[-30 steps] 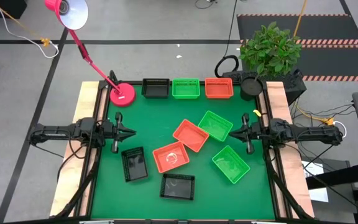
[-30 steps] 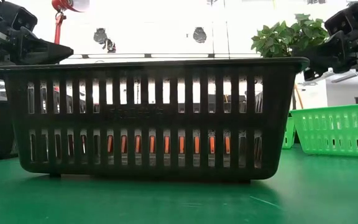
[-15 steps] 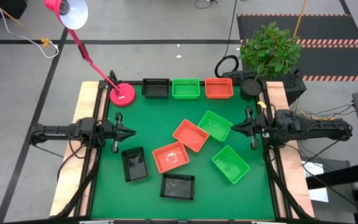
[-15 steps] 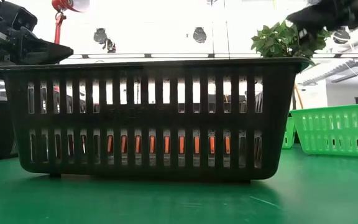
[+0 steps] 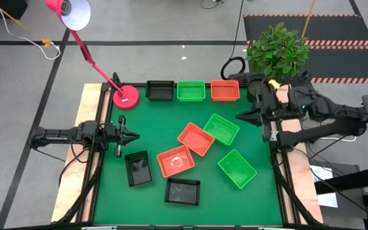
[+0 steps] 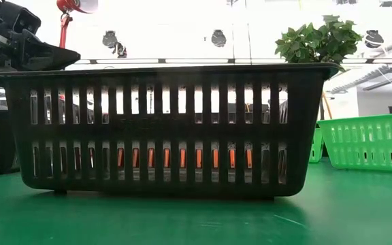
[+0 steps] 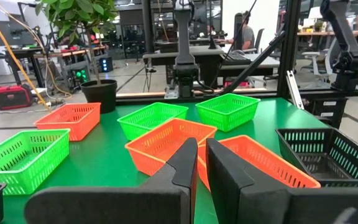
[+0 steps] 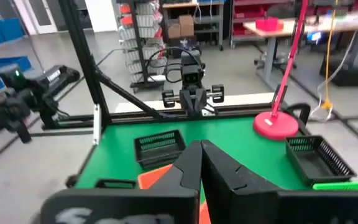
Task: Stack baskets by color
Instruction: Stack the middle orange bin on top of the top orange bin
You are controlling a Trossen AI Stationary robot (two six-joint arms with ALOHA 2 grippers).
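3 baskets (image 5: 191, 91) line the table's (image 5: 152, 121) far edge; 6 more sit scattered nearer, lamp base (image 5: 126, 97) far-left.

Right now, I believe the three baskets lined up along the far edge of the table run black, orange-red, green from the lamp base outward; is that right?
Not quite: the high view shows black, then green, then orange-red, counted from the pink lamp base.

Both arms are dark, built of slim tubular links joined by blocky housings, with black cables trailing from their bases off the green table (image 5: 165, 112). Each ends in a gripper, the left gripper (image 5: 135, 135) and right gripper (image 5: 239, 116), with two flat, tapered black fingers (image 7: 182, 163). A yellow spot sits on the right arm's wrist.
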